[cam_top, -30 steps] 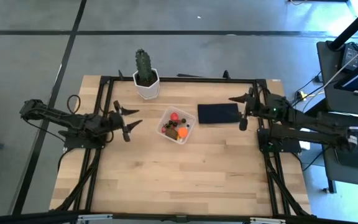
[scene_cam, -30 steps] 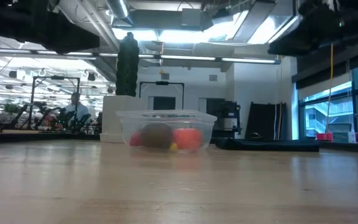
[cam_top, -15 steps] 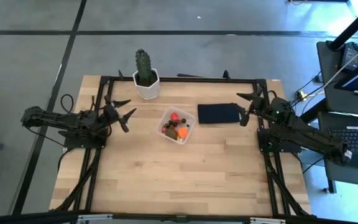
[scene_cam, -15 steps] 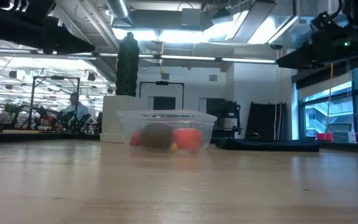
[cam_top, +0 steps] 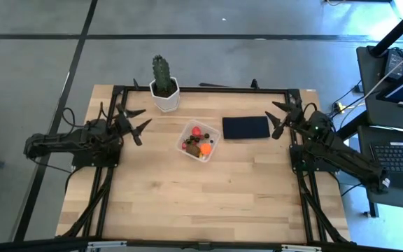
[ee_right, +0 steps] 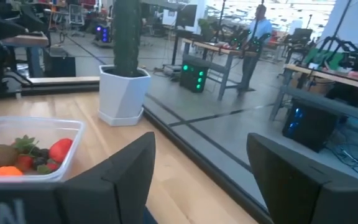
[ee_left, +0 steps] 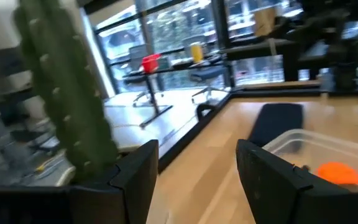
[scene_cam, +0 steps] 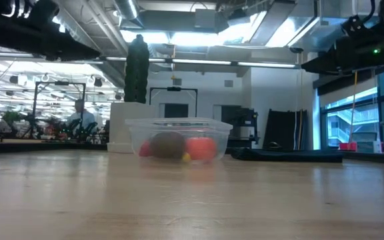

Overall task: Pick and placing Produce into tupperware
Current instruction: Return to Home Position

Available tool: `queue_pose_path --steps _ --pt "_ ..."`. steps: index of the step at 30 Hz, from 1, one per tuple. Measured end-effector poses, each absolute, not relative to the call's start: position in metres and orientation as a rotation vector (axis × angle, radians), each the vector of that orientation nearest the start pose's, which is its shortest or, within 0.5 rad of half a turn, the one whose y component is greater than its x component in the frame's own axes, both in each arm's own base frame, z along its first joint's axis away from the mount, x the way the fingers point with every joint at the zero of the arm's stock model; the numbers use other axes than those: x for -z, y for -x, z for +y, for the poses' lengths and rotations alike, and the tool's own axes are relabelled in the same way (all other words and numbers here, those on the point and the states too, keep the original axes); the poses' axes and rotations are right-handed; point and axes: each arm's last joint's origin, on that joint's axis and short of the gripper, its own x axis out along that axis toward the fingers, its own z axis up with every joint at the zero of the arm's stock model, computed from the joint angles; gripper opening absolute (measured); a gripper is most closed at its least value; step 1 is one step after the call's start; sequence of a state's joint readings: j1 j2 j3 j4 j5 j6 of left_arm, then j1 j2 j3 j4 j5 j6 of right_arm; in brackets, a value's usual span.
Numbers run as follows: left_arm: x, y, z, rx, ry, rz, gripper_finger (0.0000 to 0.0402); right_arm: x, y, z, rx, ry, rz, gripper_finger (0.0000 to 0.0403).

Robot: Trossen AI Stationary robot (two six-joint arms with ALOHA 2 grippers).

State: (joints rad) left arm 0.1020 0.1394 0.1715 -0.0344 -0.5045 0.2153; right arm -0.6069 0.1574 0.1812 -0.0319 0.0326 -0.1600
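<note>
**Both arms hanging empty-handed, produce sitting in the tub**

From where I am standing, the tupperware (scene_cam: 178,123) is sitting on the table (cam_top: 208,203) a little toward its far edge, roughly midway between the left and right edges. It is turned at a slight angle to those edges. The produce (cam_top: 200,143) is lying inside it: a red piece (cam_top: 196,130), an orange ball (cam_top: 205,148), a brown lump (cam_top: 193,149) and some dark berries (ee_right: 39,158). Every piece I can make out is lying within its walls.

The left gripper (cam_top: 143,119) is hanging over the left edge of the table, pointing toward the tub, its jaws spread and carrying nothing. The cactus (cam_top: 161,70) in its white pot (cam_top: 165,99) is standing at the far edge, just beyond it.

The right gripper (cam_top: 273,119) is hanging over the right edge, likewise spread and empty. The dark navy rectangle (cam_top: 245,127) is lying between it and the tub.

So the tub is sitting between the two grippers, apart from both, with the left one somewhat nearer. Being square, it is offering no long axis to either arm. To my eye the filling is looking finished, and what each arm is needing now is only to stay back from the tub, on its own side.
</note>
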Motion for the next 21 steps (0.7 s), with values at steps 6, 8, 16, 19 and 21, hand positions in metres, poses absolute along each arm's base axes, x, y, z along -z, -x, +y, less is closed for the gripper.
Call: queue_pose_path --steps 6,8,16,19,21 --pt "-0.197 -0.089 0.028 -0.634 -0.148 0.160 0.0208 -0.204 -0.079 -0.057 0.635 0.123 0.064 0.0254" --pt "-0.192 -0.088 0.029 -0.636 -0.132 0.168 0.0208 -0.202 -0.079 -0.057 0.635 0.121 0.069 0.0254" --pt "-0.177 -0.086 0.028 -0.641 -0.120 0.139 0.0208 -0.199 -0.079 -0.056 0.631 0.092 0.087 0.0254" --pt "-0.173 -0.086 0.028 -0.642 -0.117 0.125 0.0208 -0.199 -0.079 -0.056 0.631 0.090 0.094 0.0254" --pt "-0.173 -0.086 0.028 -0.642 -0.116 0.122 0.0208 -0.199 -0.079 -0.056 0.630 0.090 0.094 0.0254"
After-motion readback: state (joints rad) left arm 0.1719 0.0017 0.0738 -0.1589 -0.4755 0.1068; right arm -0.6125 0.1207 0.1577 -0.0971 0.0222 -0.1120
